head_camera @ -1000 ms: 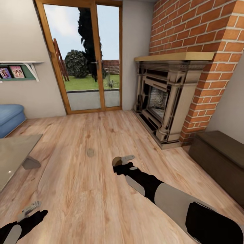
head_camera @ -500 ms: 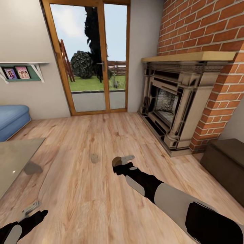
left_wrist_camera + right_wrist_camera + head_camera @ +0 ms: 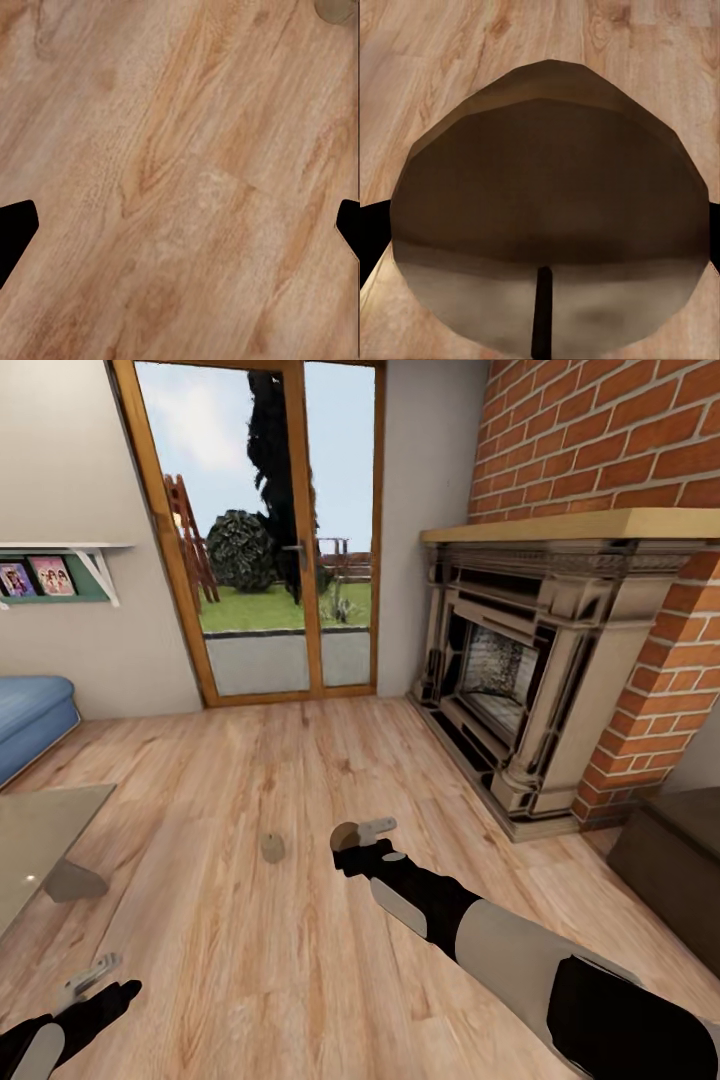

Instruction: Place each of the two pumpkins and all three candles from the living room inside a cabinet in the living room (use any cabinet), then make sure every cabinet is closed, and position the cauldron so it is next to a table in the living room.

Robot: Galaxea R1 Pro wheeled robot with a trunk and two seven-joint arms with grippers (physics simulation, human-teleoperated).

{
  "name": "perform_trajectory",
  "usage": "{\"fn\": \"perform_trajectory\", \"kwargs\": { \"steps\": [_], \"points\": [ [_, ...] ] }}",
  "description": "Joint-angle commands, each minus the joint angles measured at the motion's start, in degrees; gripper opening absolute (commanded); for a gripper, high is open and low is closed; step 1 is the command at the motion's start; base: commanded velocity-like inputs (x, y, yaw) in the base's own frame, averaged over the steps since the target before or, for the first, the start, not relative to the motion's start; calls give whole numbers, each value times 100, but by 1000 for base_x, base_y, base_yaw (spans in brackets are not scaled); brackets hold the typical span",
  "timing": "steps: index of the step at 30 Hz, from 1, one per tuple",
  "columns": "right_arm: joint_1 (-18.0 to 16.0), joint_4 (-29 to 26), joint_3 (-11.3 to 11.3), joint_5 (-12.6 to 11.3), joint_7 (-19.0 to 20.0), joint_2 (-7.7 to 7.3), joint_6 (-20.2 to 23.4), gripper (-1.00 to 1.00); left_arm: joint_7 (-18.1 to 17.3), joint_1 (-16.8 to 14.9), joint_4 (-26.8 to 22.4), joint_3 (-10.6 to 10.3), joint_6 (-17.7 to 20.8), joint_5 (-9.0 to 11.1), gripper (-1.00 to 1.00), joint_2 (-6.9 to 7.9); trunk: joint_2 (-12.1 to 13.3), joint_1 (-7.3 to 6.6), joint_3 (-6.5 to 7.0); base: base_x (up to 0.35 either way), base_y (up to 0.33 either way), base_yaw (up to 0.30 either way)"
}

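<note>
My right gripper (image 3: 358, 834) is shut on a stubby beige-brown candle (image 3: 346, 836), held low over the plank floor; up close the candle (image 3: 547, 187) shows its flat top and dark wick. A second candle (image 3: 272, 847) stands on the floor just left of it, apart from both grippers. At the lower left my left gripper (image 3: 95, 978) hangs open above bare floor, and a candle's edge (image 3: 337, 7) shows in a corner of the left wrist view. The table (image 3: 40, 830) is at the left edge and the dark cabinet (image 3: 670, 860) at the right, its front shut.
A brick fireplace (image 3: 510, 660) with a wooden mantel stands at the right. Glass patio doors (image 3: 270, 530) fill the back wall. A blue sofa (image 3: 30, 720) sits at the far left under a wall shelf (image 3: 60, 560). Open floor lies between table and fireplace.
The whole view has shifted, so the camera has moved: the floor candle and fireplace now sit lower and nearer. Both arms keep their pose, and the right gripper still holds its candle.
</note>
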Motion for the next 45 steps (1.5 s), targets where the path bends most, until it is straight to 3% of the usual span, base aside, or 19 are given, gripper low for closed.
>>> {"fn": "perform_trajectory", "kwargs": {
  "steps": [1,28,35,40,45],
  "points": [
    [-10,-12,36,-21,-40,-3,10,-100,47,-2,-8,0,22,60,100,2,-3,3,-6,326,0,0],
    [-10,-22,42,-19,-44,-3,11,-100,46,-2,-8,-5,22,68,100,4,-3,3,-6,329,0,0],
    [-10,-384,35,-70,-86,-24,161,-100,40,-2,16,-11,24,68,100,21,-3,3,-6,331,0,0],
    [-11,-461,-104,-127,-103,23,982,-100,39,-2,41,-17,22,63,100,20,-3,3,-6,332,0,0],
    [-26,-478,-750,-166,-110,29,1539,-100,38,-2,44,-86,22,60,100,12,-3,3,-6,332,0,0]
  ]
}}
